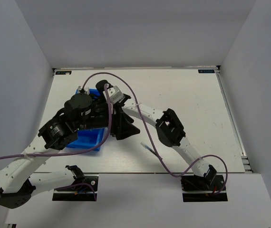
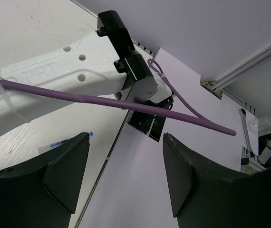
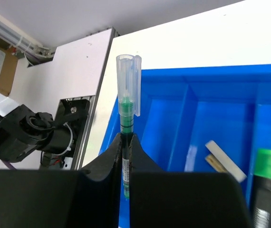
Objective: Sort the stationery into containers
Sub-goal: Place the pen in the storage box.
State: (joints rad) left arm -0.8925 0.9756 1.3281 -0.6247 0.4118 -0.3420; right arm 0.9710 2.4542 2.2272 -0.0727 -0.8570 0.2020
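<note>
White table (image 1: 183, 95) bears blue tray (image 1: 85, 142); right tool (image 3: 126, 142) pinches pen (image 3: 126, 116) over its rim.

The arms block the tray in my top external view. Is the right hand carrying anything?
Observer: Yes. The right hand is shut on a green pen with a clear cap, held upright at the edge of the blue tray.
Operator: Is anything sorted into the tray yet?
Observer: Yes. A green-capped highlighter lies in one compartment, and the erasers, one white and one beige, lie in the next.
</note>
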